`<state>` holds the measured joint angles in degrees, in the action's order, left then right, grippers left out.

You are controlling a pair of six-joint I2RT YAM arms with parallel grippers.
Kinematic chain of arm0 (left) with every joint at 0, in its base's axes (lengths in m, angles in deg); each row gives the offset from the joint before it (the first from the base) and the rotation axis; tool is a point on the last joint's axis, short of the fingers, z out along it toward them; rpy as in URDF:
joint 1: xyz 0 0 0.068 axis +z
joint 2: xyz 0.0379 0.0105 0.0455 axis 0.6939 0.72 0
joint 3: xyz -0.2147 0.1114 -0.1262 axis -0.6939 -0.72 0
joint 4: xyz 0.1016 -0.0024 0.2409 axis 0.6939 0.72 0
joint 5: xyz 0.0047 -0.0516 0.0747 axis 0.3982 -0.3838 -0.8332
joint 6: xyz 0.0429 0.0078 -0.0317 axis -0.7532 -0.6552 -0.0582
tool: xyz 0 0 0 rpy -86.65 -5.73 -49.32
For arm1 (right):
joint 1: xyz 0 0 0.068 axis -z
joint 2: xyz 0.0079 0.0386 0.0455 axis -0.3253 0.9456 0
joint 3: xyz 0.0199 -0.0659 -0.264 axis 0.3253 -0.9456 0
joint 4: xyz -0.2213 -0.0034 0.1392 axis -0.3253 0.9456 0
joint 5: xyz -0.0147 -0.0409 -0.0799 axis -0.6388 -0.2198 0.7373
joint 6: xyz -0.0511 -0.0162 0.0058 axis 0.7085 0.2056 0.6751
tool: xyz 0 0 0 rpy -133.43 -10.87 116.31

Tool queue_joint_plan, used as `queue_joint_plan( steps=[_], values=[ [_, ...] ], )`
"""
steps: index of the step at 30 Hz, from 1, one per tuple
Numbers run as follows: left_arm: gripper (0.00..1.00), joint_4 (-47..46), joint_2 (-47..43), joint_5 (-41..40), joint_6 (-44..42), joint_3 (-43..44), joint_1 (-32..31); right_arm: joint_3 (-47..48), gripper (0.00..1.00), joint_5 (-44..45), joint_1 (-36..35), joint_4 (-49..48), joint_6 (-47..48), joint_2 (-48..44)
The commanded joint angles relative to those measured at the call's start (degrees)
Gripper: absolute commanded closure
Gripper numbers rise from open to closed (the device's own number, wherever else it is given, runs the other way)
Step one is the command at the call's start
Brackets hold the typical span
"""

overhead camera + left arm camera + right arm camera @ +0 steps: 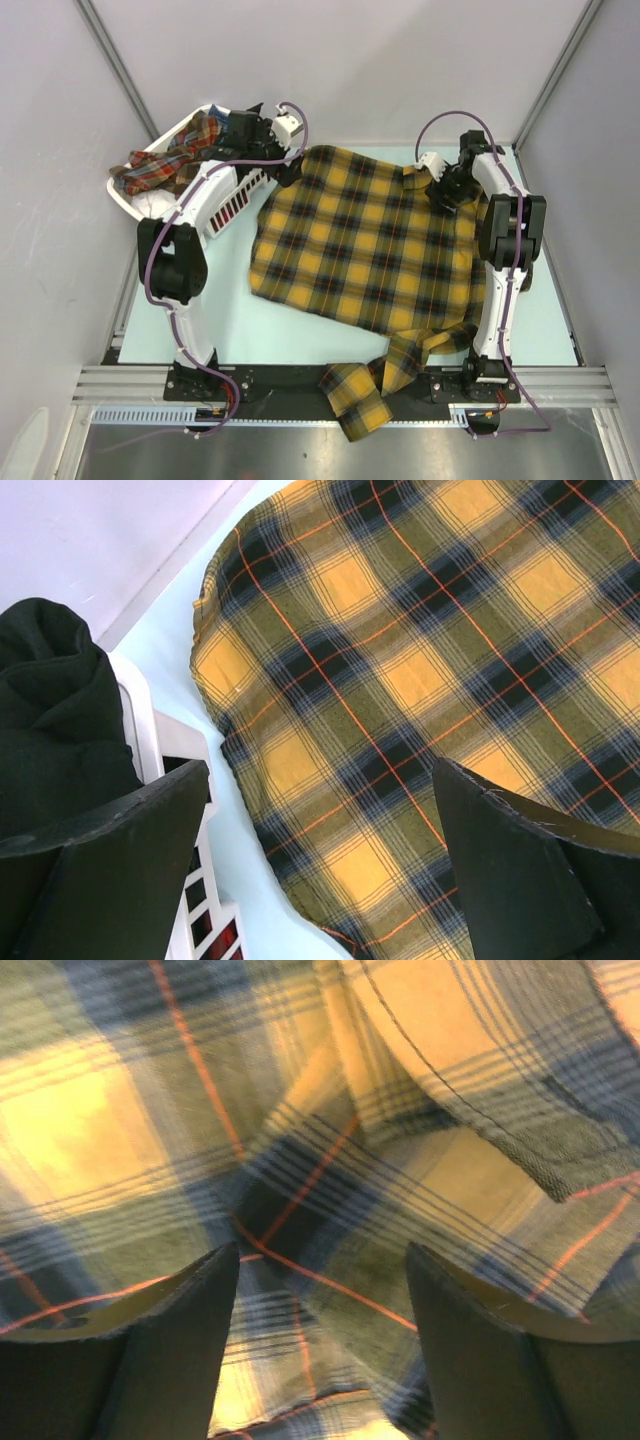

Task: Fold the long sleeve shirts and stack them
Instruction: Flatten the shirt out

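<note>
- Your left tool (320,775) hangs wide open over a corner of the plaid shirt (365,235), beside the basket (145,720).
- Your right tool (322,1260) stands open just above that shirt's far sleeve.

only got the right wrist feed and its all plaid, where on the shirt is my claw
Observer: The right claw is open just above the far sleeve of the yellow plaid shirt, at its far right corner.
Operator: is the whole shirt on the table
Observer: No, one sleeve trails off the near edge of the table, between the arm bases.
Operator: wheres the left claw
Observer: The left claw is open above the shirt's far left edge, right beside the white basket.
</note>
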<state>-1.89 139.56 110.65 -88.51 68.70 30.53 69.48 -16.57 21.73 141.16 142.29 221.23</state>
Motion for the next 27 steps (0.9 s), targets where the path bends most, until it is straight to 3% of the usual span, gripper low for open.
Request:
queue_joint_plan(
  steps=[1, 3, 6, 10, 12, 13, 15, 16, 17, 18, 19, 20, 23, 26, 27],
  values=[
    [0.01, 0.29, -1.14, 0.9, -1.23, 0.18, 0.14, -0.38, 0.37, 4.04, -0.02, -4.28, 3.96, -0.85],
    [0.01, 0.38, -0.96, 0.55, -1.23, 0.1, 0.14, -0.03, 0.51, 4.13, -0.11, -7.0, 3.87, -1.03],
    [0.01, 0.38, -0.87, 0.02, -1.31, 0.18, 0.14, 2.16, 1.0, 4.13, -0.11, -9.64, 3.87, -0.85],
    [0.01, 0.55, -0.7, -0.94, -1.49, 0.45, 0.23, 7.52, 1.0, 2.64, 0.07, -12.54, 1.77, 0.64],
    [0.01, 0.47, -0.52, -1.3, -1.32, 0.71, 0.23, 8.76, 1.0, 2.81, 0.16, -20.94, -3.05, 0.64],
    [0.01, 0.47, -0.35, -1.82, -1.14, 0.97, 0.31, 7.8, 1.0, 5.34, 0.33, -36.82, -6.29, 0.29],
    [0.01, 0.47, -0.17, -2.52, -0.79, 1.06, 0.23, 3.84, 1.0, 11.22, 0.33, -59.54, -16.31, 0.72],
    [0.01, 0.2, 0.09, -3.05, -0.53, 1.24, 0.23, 5.49, 1.0, 17.78, -0.1, -74.71, -18.34, 2.64],
    [0.01, 0.11, 0.35, -4.53, -0.26, 1.41, 0.23, 9.08, 0.87, 20.71, -0.37, -76.43, -19.5, 7.71],
    [0.01, 0.2, 0.62, -5.07, -0.17, 1.68, 0.23, 19.64, 0.63, 22.31, -0.63, -75.14, -19.16, 10.98],
    [0.0, 0.38, 1.06, -5.43, 0.09, 2.2, 0.23, 23.92, 0.54, 23.63, -0.89, -69.04, -19.07, 13.28],
    [0.0, 0.55, 1.15, -5.43, 0.09, 2.47, 0.23, 26.66, 0.35, 23.12, -0.81, -65.32, -18.98, 14.78],
    [0.01, 1.95, 1.5, -4.38, -0.61, 2.91, 0.23, 20.31, 0.21, 19.17, 0.41, -55.2, -18.8, 8.93],
    [0.01, 6.43, 1.68, -0.61, -3.15, 3.61, 0.05, 7.55, 0.06, 13.47, 2.25, -42.13, -20.03, -3.89],
    [0.01, 7.57, 1.41, 1.49, -5.94, 3.35, -0.3, 5.35, 0.05, 11.45, 2.79, -37.38, -21.69, -10.28]
  ],
)
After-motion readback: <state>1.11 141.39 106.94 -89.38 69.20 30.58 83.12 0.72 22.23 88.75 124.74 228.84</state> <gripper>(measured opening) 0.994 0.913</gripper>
